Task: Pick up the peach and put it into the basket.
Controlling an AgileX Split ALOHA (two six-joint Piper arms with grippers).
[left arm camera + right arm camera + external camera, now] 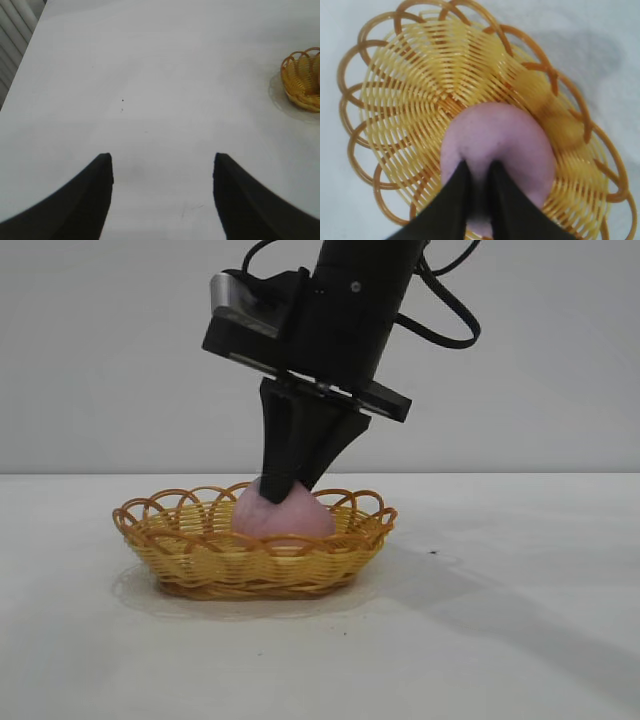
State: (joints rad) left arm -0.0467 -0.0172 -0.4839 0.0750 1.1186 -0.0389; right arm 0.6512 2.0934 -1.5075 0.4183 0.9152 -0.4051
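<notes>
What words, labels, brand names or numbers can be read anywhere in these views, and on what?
None: no readable text on the basket, the peach, the table, or the right gripper in any view.

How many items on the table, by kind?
Peach: 1, pink-mauve, lying in the basket
Basket: 1, yellow wicker with an orange-brown looped rim
Total: 2
</notes>
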